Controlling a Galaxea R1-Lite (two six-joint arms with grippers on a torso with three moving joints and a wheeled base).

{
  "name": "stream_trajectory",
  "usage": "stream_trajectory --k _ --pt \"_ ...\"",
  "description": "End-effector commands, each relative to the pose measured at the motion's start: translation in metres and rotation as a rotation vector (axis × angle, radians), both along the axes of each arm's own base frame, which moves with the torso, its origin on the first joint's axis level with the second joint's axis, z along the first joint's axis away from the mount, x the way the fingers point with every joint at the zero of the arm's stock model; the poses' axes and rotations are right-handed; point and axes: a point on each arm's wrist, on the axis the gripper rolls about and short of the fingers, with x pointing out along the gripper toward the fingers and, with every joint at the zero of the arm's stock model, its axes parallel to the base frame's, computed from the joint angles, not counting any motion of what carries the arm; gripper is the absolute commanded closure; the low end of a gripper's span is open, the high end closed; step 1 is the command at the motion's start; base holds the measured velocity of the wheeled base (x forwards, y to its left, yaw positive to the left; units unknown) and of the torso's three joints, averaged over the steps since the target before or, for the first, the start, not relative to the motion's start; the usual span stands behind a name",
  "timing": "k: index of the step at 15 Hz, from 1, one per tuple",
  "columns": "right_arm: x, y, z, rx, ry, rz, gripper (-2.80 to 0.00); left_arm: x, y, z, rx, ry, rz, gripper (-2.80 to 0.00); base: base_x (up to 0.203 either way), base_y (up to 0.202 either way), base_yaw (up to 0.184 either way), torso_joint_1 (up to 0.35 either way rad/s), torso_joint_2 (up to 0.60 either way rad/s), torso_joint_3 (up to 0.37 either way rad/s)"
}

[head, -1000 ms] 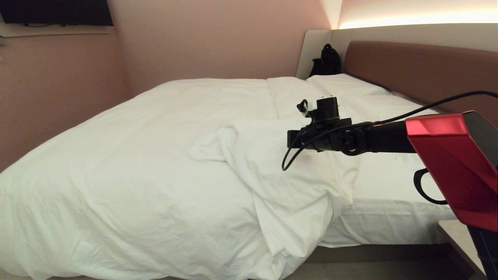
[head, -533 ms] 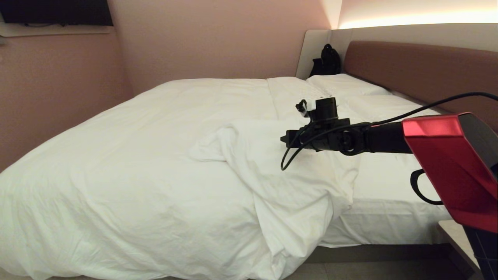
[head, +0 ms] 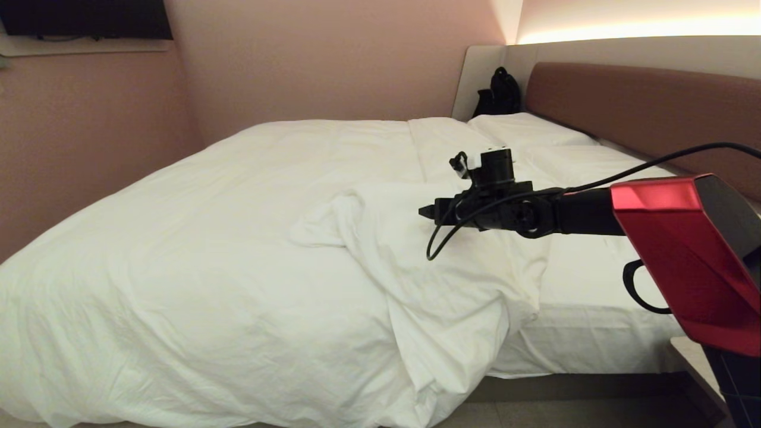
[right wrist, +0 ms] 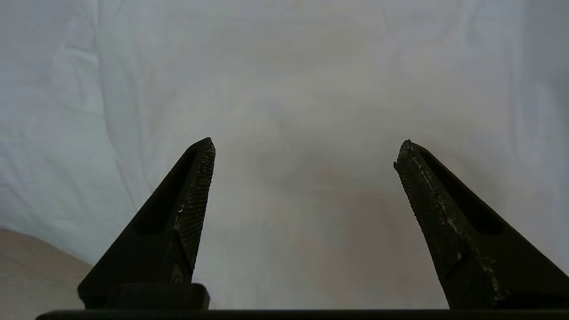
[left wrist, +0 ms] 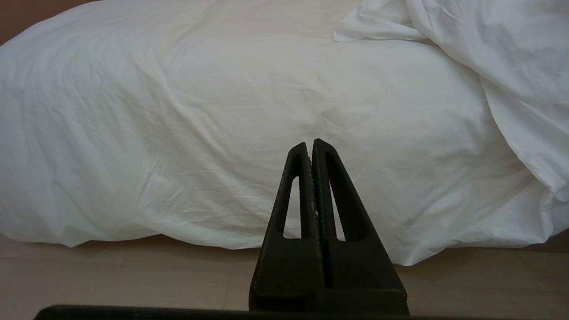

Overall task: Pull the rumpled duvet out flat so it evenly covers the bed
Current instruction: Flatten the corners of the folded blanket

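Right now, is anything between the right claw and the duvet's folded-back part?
Nothing visible. The right claw hangs open just above the folded-back duvet, with only white fabric between its fingers. The left claw is shut, low by the bed's side.

You can't see the duvet [head: 238,249] whole — its lower left runs off the head view; the right gripper [head: 425,212] fingertips show past its own wrist; the bed [head: 594,386] base is mostly covered.
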Motion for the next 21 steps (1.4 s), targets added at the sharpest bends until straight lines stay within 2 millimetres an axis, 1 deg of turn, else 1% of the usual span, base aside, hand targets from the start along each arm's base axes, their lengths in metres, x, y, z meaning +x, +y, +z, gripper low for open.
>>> stream_trajectory --k 1,3,6,9,11,14,16,21 --pt "0.000 0.001 0.000 0.007 0.003 0.022 -2.80 0.000 0.000 0.000 -0.002 -0.001 0.001 0.00 0.000 0.000 0.000 0.000 0.00 0.000" --pt "0.000 0.003 -0.003 0.007 0.010 0.032 -2.80 0.000 0.000 0.000 -0.002 -0.001 0.001 0.00 0.000 0.000 0.000 0.000 0.00 0.000" --pt "0.005 0.005 -0.017 -0.024 0.021 0.044 -2.80 0.000 0.000 0.000 0.000 -0.001 0.001 0.00 0.000 0.000 0.000 0.000 0.00 0.000" --pt "0.014 0.005 -0.046 -0.097 0.035 0.052 -2.80 0.000 0.000 0.000 0.000 -0.001 0.001 0.00 0.000 0.000 0.000 0.000 0.00 0.000" --pt "0.022 0.003 -0.063 -0.165 0.014 0.023 -2.80 0.000 0.000 0.000 -0.001 -0.001 0.001 0.00 0.000 0.000 0.000 0.000 0.00 0.000" --pt "0.031 -0.002 -0.083 -0.210 0.008 0.009 -2.80 0.000 0.000 0.000 -0.001 0.000 0.001 0.00 0.000 0.000 0.000 0.000 0.00 0.000" --pt "0.034 -0.007 -0.092 -0.225 0.023 0.010 -2.80 0.000 0.000 0.000 -0.002 -0.001 0.001 0.00 0.000 0.000 0.000 0.000 0.00 0.000" --pt "0.036 -0.007 -0.104 -0.231 0.042 0.013 -2.80 0.000 0.000 0.000 0.000 0.001 0.001 0.00 0.000 0.000 0.000 0.000 0.00 0.000"
